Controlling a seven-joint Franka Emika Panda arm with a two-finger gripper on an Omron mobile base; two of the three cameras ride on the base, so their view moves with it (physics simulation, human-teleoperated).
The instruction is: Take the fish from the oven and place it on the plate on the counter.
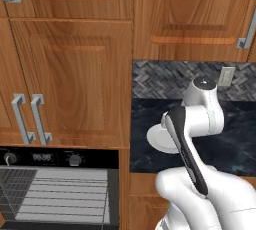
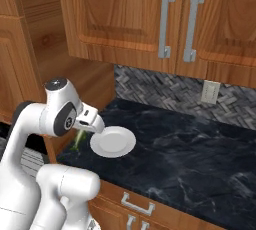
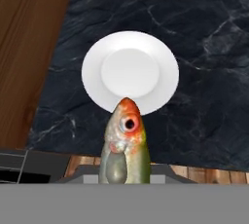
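Observation:
The fish, olive-green with an orange head, rises from the bottom of the hand view and hides the fingertips; its head overlaps the near rim of the white plate. From the right base view the fish hangs below my gripper, which is shut on it, just left of the plate and above the counter near its left front corner. The plate is bare. The oven sits low at the left, with its wire racks showing.
A tall wooden cabinet side borders the counter at the left of the plate. Upper cabinets with metal handles hang above. A herringbone backsplash with a wall socket runs behind. My own arm hides part of the plate.

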